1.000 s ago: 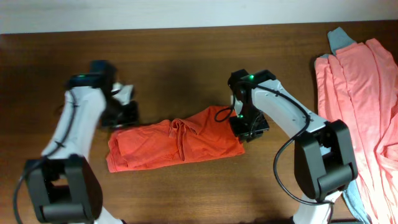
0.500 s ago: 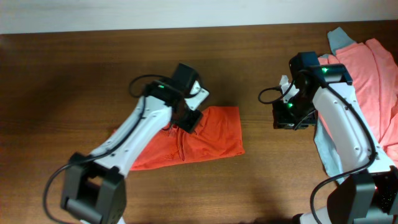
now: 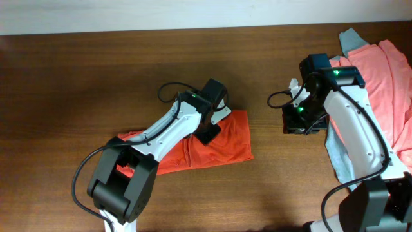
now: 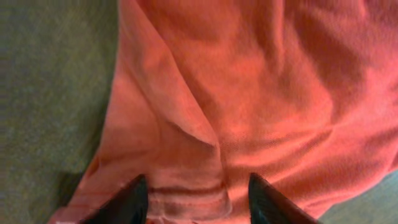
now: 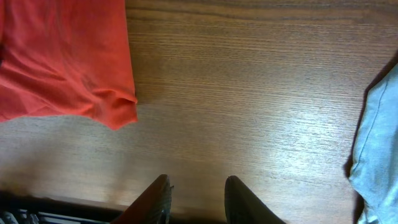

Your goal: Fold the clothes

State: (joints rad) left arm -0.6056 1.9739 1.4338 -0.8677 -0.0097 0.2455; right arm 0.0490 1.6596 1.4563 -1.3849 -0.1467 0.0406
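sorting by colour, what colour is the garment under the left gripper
Plain orange-red; the garment shows best in the left wrist view.

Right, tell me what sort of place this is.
Likely a robotics lab bench for laundry folding: a dark wooden table, two white robot arms at it, an orange cloth garment half-folded, and a pile of pink fabric clothes at its right edge.

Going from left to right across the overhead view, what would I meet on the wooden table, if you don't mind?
Folded orange-red fabric garment → right arm's black gripper → heap of salmon-pink clothes.
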